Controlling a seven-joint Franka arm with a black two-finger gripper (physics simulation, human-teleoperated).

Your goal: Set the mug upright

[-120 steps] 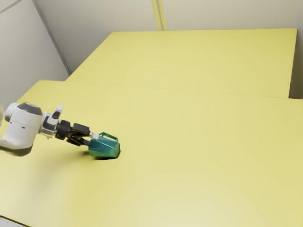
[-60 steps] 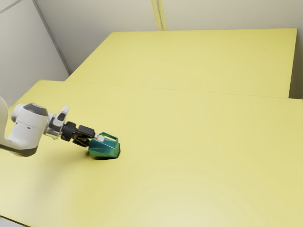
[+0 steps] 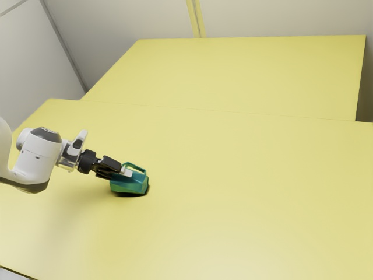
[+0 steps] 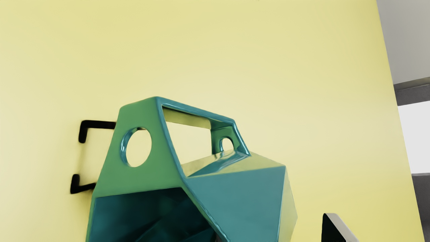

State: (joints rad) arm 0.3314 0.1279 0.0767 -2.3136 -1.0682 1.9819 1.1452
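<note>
Because the tool (image 3: 124, 173) stands spread at the sideways-lying mug (image 3: 133, 184), an off-centre squeeze could roll it across the tabletop (image 3: 233, 192).

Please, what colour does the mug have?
The mug is teal, with some greener faces; the wrist view shows it best.

A yellow table (image 3: 245, 204) is spreading across the exterior view, and a yellow surface (image 3: 245, 73) is lying beyond it. Yellow strips (image 3: 191, 14) are running up a pale wall (image 3: 280, 17). In the wrist view, a white patch (image 4: 415, 137) is showing past the table's edge.
</note>
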